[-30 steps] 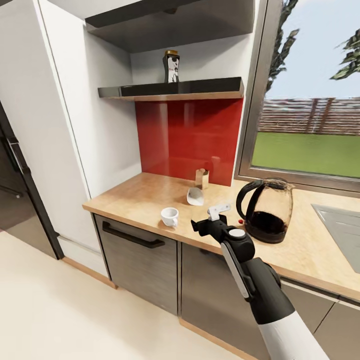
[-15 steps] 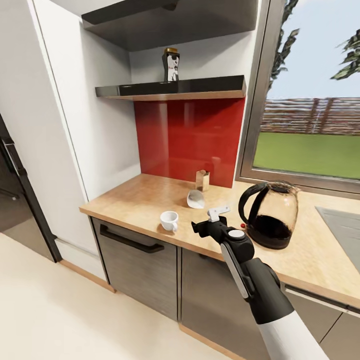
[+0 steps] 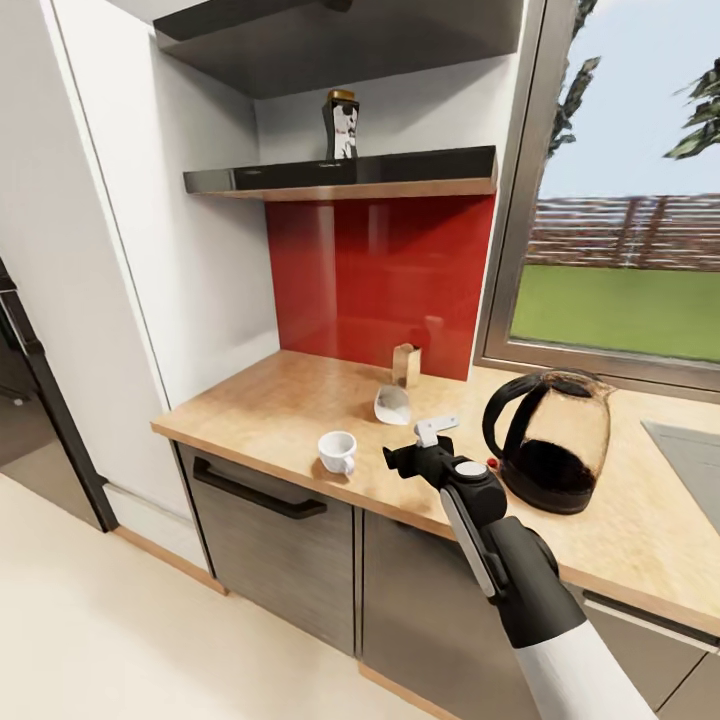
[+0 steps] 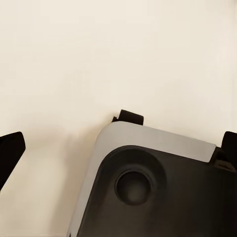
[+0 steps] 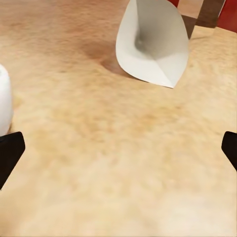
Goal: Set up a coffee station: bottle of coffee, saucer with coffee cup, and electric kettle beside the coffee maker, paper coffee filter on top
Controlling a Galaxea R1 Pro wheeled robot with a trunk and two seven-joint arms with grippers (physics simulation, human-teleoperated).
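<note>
Head view: right gripper over countertop front edge, fingers spread; bare wood between coffee cup and paper filter. Left fingers spread.

Camera shifts between the earlier frames and now: the whole head view closes in slightly, so the fridge at the left edge shows less and the window side shows a little less. The desk edge sits slightly lower in frame. The right arm with its pincer reads slightly further over the desk edge, toward the cup and the paper filter. Objects on the desk show no displacement of their own.
</note>
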